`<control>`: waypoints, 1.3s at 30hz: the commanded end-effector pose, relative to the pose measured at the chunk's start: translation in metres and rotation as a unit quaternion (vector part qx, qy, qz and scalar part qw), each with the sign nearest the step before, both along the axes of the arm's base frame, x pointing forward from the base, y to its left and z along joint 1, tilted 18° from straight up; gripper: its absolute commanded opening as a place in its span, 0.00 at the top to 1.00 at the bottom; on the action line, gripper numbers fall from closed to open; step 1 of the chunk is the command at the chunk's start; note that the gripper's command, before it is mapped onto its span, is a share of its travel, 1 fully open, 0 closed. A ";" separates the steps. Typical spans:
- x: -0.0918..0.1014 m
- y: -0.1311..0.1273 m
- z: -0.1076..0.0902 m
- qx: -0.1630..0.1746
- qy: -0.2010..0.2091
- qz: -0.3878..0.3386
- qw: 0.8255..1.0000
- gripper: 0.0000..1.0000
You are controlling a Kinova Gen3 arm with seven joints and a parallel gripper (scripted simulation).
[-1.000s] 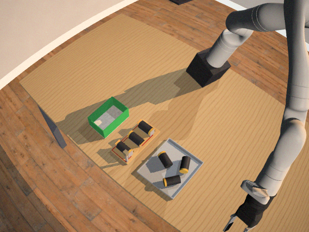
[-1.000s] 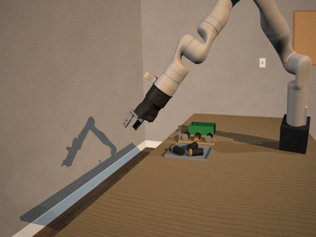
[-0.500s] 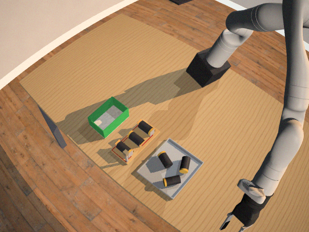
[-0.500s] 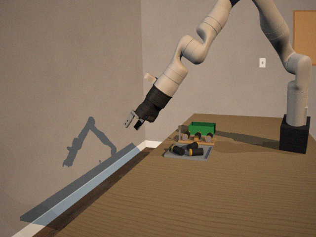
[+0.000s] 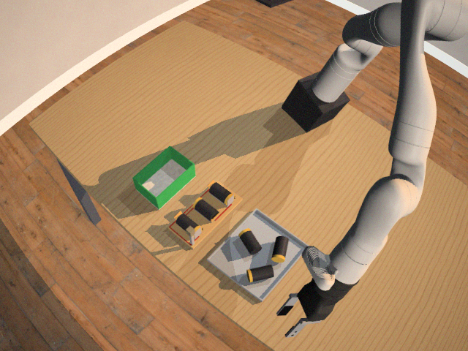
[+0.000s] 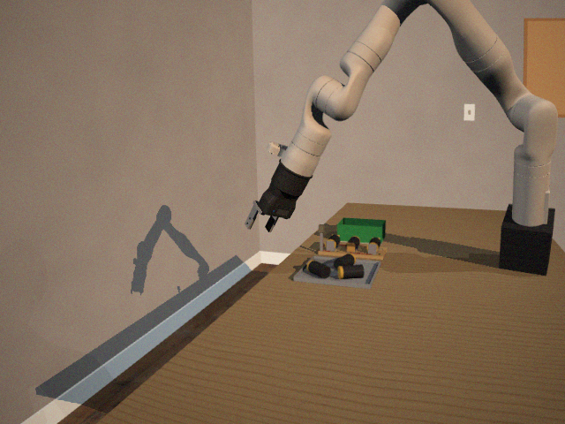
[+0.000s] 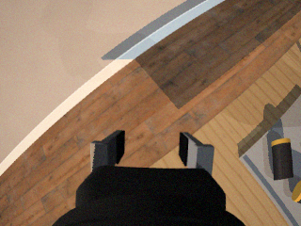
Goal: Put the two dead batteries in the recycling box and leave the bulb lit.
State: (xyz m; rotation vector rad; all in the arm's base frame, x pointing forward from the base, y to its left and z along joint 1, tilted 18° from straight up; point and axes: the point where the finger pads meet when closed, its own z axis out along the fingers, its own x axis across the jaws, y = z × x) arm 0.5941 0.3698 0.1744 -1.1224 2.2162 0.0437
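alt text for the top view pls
An open, empty gripper hangs beside a grey tray with three loose batteries. A wooden holder with three more and an empty green box lie beyond it.

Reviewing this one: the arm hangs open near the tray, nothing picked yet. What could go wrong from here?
The three batteries on the tray lie at different angles; the open gripper may need rotating to grasp one across its width, or it may roll away.

All the batteries look alike, so a good one could end up in the green box.

Pulling one from the holder could knock its neighbours, which sit close together.
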 end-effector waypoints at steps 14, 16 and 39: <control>0.022 -0.086 -0.037 -0.007 0.053 -0.071 0.996 0.00; 0.022 -0.086 -0.037 -0.007 0.053 -0.071 0.996 0.00; 0.019 -0.138 -0.063 -0.006 0.097 -0.116 0.988 0.00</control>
